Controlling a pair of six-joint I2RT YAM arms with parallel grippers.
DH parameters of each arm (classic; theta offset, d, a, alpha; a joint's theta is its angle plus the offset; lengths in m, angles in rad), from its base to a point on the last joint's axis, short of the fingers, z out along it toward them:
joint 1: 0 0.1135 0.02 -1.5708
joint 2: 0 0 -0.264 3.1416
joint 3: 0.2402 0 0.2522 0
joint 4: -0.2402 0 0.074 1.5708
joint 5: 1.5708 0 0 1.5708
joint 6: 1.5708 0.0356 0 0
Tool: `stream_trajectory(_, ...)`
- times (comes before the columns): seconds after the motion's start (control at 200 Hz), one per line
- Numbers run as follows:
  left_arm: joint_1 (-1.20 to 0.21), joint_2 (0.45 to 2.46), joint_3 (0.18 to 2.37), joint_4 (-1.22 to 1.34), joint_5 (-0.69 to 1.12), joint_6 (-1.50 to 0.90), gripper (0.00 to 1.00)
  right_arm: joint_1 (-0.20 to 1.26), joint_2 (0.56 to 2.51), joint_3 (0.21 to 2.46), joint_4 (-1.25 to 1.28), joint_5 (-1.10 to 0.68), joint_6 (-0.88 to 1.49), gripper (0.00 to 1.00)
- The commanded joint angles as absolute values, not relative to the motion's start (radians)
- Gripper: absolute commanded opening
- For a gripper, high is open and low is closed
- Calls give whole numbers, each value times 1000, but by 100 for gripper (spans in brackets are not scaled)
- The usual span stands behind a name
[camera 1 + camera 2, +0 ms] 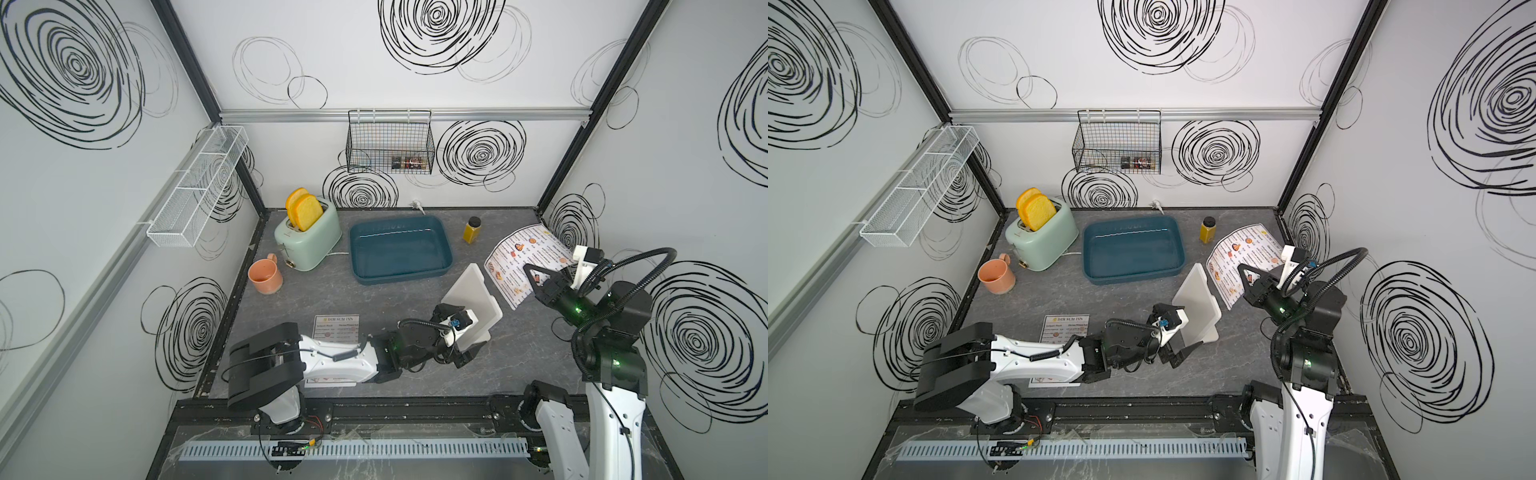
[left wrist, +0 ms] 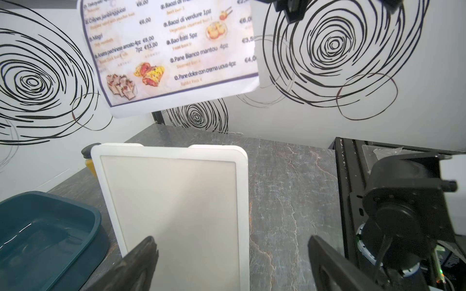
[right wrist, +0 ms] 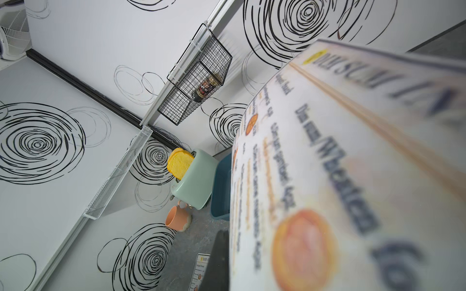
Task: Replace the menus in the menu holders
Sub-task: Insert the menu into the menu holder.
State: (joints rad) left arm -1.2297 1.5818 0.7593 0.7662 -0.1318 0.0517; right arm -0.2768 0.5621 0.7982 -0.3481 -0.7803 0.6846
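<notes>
The white menu holder [image 1: 473, 297] leans upright on the grey table right of centre, and its clear front [image 2: 171, 201] holds nothing. My left gripper [image 1: 467, 355] is open low at the holder's near side; in the left wrist view its fingers [image 2: 145, 259] straddle one lower side edge of the frame. Above and to the right of the holder, a menu [image 1: 528, 257] hangs in the air with my right gripper [image 1: 533, 279] shut on it. In the right wrist view this sheet [image 3: 327, 176] hides all but one finger. A second menu [image 1: 337, 328] lies flat, partly under my left arm.
A dark blue tray [image 1: 446, 257] sits at the back centre, with a green toaster [image 1: 309, 243] holding toast and an orange cup [image 1: 266, 277] to its left. A yellow bottle [image 1: 472, 230] stands behind the held menu. A wire basket [image 1: 390, 143] hangs on the back wall.
</notes>
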Motion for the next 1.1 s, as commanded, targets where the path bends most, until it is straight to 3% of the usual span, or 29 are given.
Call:
stream_trajectory(0.0,-1225,1568,744,832,-145,31,96,-281,561,777,-265,-818,732,0)
stream_trajectory(0.891,-1219,1562,753,824,-169,40,96,-281,560,677,-257,-788,712,0)
stream_trajectory(1.096,-1218,1562,752,827,-168,42,96,-281,546,660,-148,-839,774,0)
